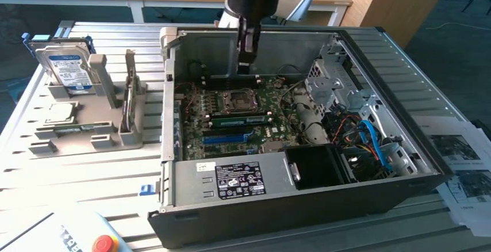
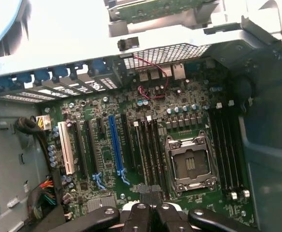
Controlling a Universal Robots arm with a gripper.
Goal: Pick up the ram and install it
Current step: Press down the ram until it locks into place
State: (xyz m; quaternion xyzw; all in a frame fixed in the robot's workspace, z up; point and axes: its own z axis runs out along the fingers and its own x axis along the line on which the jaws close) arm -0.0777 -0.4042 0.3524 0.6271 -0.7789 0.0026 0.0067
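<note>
Green and narrow, the ram seems to stand on edge in a motherboard slot, between the CPU socket and the blue slot. The claw hangs above the board's rear, jaws pressed together on nothing I can make out. I judge the step to be seating: press straight down, evenly along the top edge, so both end clips latch and the stick stays untilted. Its long axis runs from the exterior view's left to its right, parallel to the blue slot, with its contact edge down and one face towards the camera
</note>
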